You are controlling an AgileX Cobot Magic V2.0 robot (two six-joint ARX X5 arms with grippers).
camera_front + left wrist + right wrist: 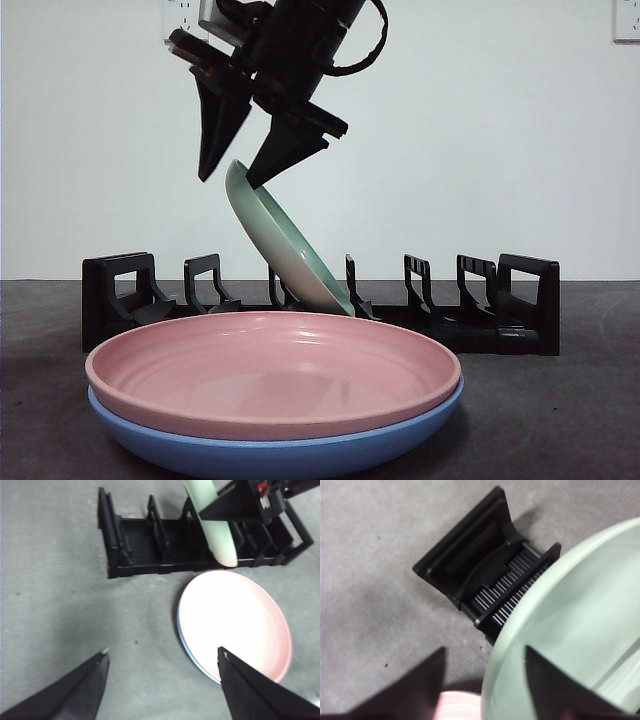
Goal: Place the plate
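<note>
A pale green plate [280, 240] leans tilted in a middle slot of the black dish rack [500, 310]; its lower edge is down in the rack. My right gripper [227, 182] comes from above, jaws part open, straddling the plate's top rim and closing on it. The right wrist view shows the green plate [570, 615] under one jaw and the rack [465, 565] below my right gripper [484, 648]. My left gripper [162, 650] is open and empty, over bare table short of the rack [140, 550]. The left wrist view also shows the green plate [217, 535].
A pink plate [270, 370] lies stacked on a blue plate [280, 455] in front of the rack, close to the front camera. The stack also shows in the left wrist view, pink plate [235, 620] on top. The rack has other empty slots on both sides.
</note>
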